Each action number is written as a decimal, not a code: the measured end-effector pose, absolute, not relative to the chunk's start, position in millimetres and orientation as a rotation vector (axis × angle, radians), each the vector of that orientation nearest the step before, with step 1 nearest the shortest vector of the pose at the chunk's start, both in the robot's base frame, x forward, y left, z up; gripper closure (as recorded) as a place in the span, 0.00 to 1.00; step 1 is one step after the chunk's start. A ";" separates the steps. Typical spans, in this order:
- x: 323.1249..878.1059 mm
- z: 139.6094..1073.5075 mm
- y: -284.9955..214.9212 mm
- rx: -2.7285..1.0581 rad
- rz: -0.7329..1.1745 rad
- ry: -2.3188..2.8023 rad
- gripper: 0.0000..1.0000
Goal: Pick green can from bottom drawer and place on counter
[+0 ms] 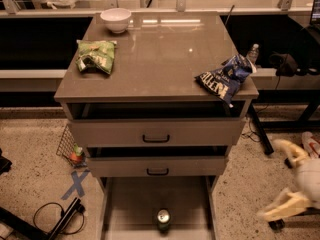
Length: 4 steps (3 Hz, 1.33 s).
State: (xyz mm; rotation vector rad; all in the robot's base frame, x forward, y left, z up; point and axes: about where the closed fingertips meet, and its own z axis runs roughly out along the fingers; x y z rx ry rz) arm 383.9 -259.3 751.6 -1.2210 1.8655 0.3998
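Right of the bottom drawer (pixel 132 209), the gripper (pixel 284 180) points leftward, jaws spread empty.

The gripper (pixel 272 180) at lower right has cream, rounded fingers (pixel 282 210), whitish wrist.
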 end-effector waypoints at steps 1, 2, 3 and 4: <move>387.6 659.5 -201.2 -1.126 0.622 1.710 0.00; 386.1 605.8 -182.9 -1.092 0.670 1.593 0.00; 381.7 522.7 -157.4 -1.076 0.787 1.561 0.00; 379.8 518.8 -155.0 -1.063 0.802 1.562 0.00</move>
